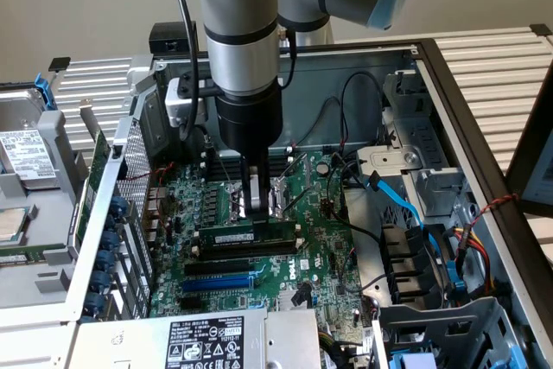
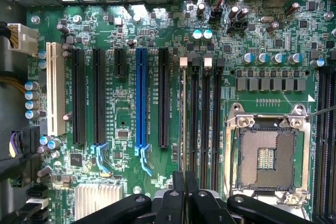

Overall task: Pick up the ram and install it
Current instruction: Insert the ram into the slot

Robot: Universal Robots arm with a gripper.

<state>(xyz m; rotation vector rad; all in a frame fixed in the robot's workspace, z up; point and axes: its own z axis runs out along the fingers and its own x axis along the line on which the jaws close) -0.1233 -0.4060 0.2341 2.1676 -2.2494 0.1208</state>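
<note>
We see the gripper lowered into an open computer case, its fingers pressed together over the motherboard. The ram stands on edge in the memory slot of its bank farthest from the processor socket, its white label facing the black slots nearer the camera in the exterior view. The fingertips meet the ram's top edge near its middle; we cannot tell whether they pinch the stick or only rest on it. In the wrist view the gripper shows its two fingers closed against each other, in line with the thin edge of the ram, which runs along the slot between white end clips. The blue slot lies a few slots away, apart from the ram.
</note>
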